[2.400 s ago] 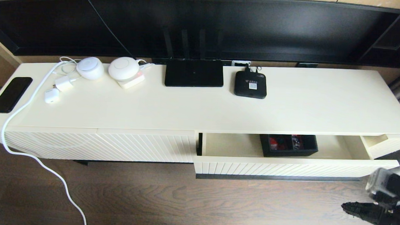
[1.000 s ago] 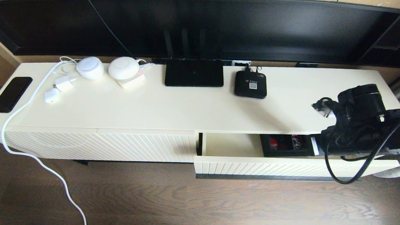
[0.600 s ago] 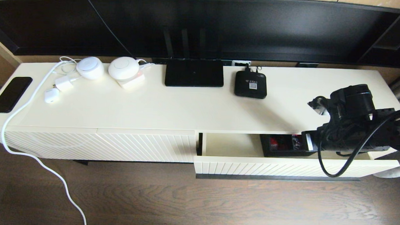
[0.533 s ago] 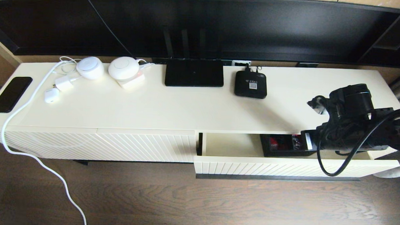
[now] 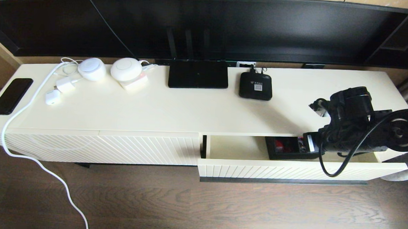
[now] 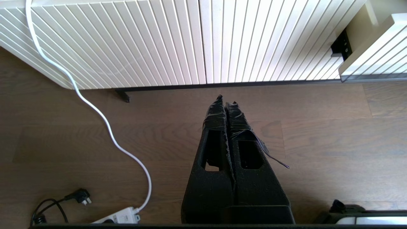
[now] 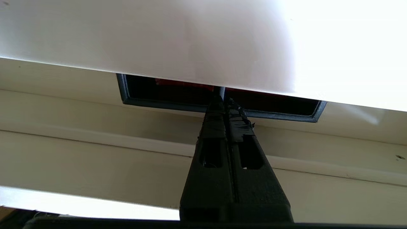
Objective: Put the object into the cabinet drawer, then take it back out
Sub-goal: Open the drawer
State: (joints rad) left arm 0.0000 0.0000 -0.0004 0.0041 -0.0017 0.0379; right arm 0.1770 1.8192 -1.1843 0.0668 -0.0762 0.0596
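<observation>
The right gripper [image 7: 222, 101] is black, its fingers pressed together and wrapped in wrinkled black tape. Just beyond its tips sits the black organiser box [image 7: 178, 103], with a strip of red showing inside (small red packets [image 5: 282, 145] in the head view). Around it the cabinet drawer [image 5: 290, 169] is smooth cream inside, its front cream with diagonal ribs over a dark handle bar [image 5: 283, 181]. Above the gripper the cabinet top [image 5: 190, 110] is plain cream. The left gripper [image 6: 226, 105], also black and tape-wrapped, hangs over brown wood-grain floor [image 6: 334, 133], with a white cable [image 6: 95, 109] beside it and a ribbed cream panel [image 6: 159, 41] beyond its tips.
</observation>
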